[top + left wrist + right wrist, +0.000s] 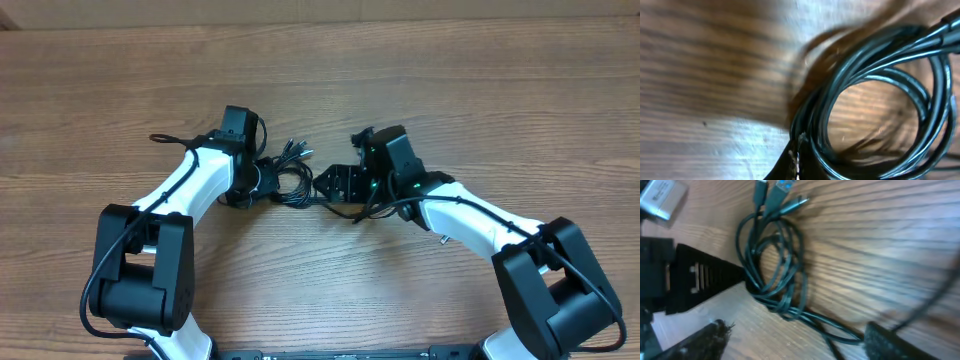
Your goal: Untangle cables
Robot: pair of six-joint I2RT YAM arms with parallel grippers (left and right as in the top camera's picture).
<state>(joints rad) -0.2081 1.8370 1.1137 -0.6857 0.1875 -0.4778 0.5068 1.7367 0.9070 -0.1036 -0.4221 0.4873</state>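
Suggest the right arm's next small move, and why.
Probably ease the right gripper forward and close on the strands trailing from the bundle. The cables lie in one coiled bunch with the plugs together at one end. The left gripper sits at the loop's far side, and the right fingers stand wide apart around those strands.

The cables [290, 178] are black with a glossy sheen that reads as dark teal close to the jaws in both wrist views. Ahead of the right gripper's [335, 183] jaws, their plugs [782, 192] are silver-grey, one tipped blue. The table [480, 80] is mid-brown wood with darker streaky grain. The left arm [185, 185] and right arm [470, 220] are white with black joints. The right gripper is black, with small green lights [372, 168] behind its jaws. The left gripper [262, 182] is black too, and one of its fingers [700, 277] has a row of pale slots.
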